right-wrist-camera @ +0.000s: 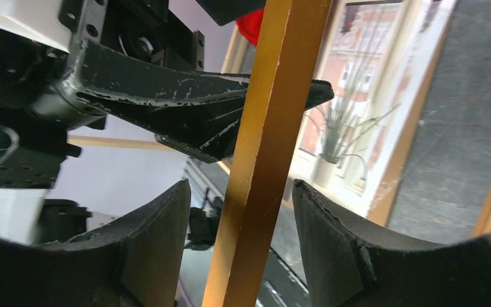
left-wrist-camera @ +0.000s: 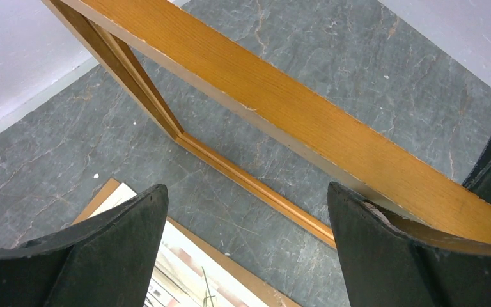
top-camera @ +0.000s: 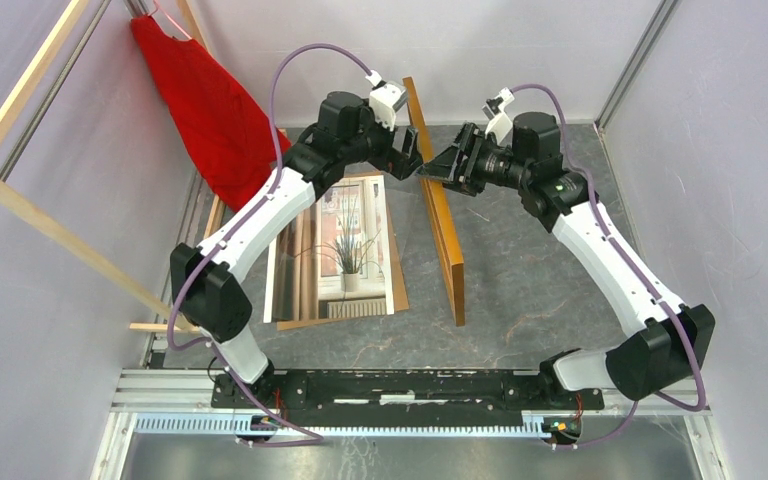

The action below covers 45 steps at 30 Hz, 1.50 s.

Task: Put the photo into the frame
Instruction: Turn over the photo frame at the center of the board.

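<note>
The photo (top-camera: 345, 245) lies face up on a brown board (top-camera: 400, 285) on the bench (top-camera: 530, 280), just left of the frame (top-camera: 440, 215), which stands on edge. Nothing is fitted yet, so the whole insertion is left to do. The right pincer (right-wrist-camera: 240, 185) is spread and straddles a rail with gaps on both sides, which only its own wrist view shows. The left pincer (left-wrist-camera: 246, 192) gapes wide on nothing. Its view alone shows bench through the frame's opening.

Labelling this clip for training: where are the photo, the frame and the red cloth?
photo (top-camera: 350, 255): top view, on the printed plant.
frame (top-camera: 442, 235): top view, midway along its upper wooden rail.
red cloth (top-camera: 210, 110): top view, middle of the fabric.
</note>
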### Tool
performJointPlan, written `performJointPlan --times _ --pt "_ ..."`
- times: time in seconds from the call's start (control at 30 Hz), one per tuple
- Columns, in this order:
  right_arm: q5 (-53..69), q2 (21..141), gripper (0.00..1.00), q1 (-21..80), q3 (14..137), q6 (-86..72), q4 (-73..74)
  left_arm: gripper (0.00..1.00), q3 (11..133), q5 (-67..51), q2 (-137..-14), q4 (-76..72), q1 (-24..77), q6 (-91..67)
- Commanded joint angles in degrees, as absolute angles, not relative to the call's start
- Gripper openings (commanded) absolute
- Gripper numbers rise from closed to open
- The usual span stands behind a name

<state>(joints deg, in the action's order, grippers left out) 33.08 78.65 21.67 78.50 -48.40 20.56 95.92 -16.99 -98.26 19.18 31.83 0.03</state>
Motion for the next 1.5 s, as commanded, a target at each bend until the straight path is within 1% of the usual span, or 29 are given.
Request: performJointPlan --times 0.0,0.13,0.23,0.37,0.53,0.6,0.7,0.77,0.93,1.03,1.2,1.27,1.3,1.47 --pt "27.38 79.49 0.66 21.58 85.20 -35.28 33.41 1.00 100.65 -15.51 -100.38 20.02 32.97 -0.35" --pt "20.04 80.11 0.64 21.61 89.17 -28.39 41.17 1.00 101.23 -15.07 -101.51 20.54 33.72 1.04" --pt "17.00 80.07 0.57 21.62 89.62 -25.58 43.80 1.00 101.53 -14.97 -102.23 20.99 34.00 1.59" --pt "12.47 79.81 0.51 21.58 91.38 -23.14 46.62 1.00 101.78 -14.46 -103.03 22.06 34.32 2.58" --pt "3.60 79.81 0.38 21.25 95.59 -20.42 51.23 1.00 100.88 -12.62 -103.97 23.82 34.28 4.14" --pt "-0.19 79.63 0.34 20.83 96.73 -19.17 52.89 1.00 98.88 -11.94 -103.69 23.99 34.32 5.01" --pt "-7.33 79.15 0.24 20.47 96.69 -17.10 54.57 1.00 94.24 -11.29 -102.87 24.17 34.28 6.82" --pt "-12.73 78.82 0.18 20.28 95.72 -15.97 55.47 1.00 90.39 -10.97 -102.47 24.66 34.33 9.04" --pt "-21.92 77.45 0.10 19.95 92.33 -14.32 55.94 1.00 81.60 -7.57 -101.40 23.15 35.33 15.56" --pt "-25.24 76.38 0.08 19.88 89.57 -14.15 55.69 1.00 77.13 -4.99 -101.09 20.96 36.17 18.38" --pt "-26.34 74.21 0.06 19.86 82.04 -13.76 53.46 1.00 72.22 -2.74 -100.79 17.60 37.83 19.98" --pt "-26.77 73.73 0.03 19.72 78.93 -13.42 52.69 1.00 71.21 -2.05 -100.81 16.53 38.48 20.16" --pt "-26.99 73.58 0.00 19.77 77.60 -13.32 52.47 1.00 70.74 -1.87 -100.79 15.70 38.76 20.31" --pt "-28.47 72.02 0.00 19.77 70.85 -13.55 50.91 1.00 67.01 -2.87 -100.37 9.66 38.94 22.25"
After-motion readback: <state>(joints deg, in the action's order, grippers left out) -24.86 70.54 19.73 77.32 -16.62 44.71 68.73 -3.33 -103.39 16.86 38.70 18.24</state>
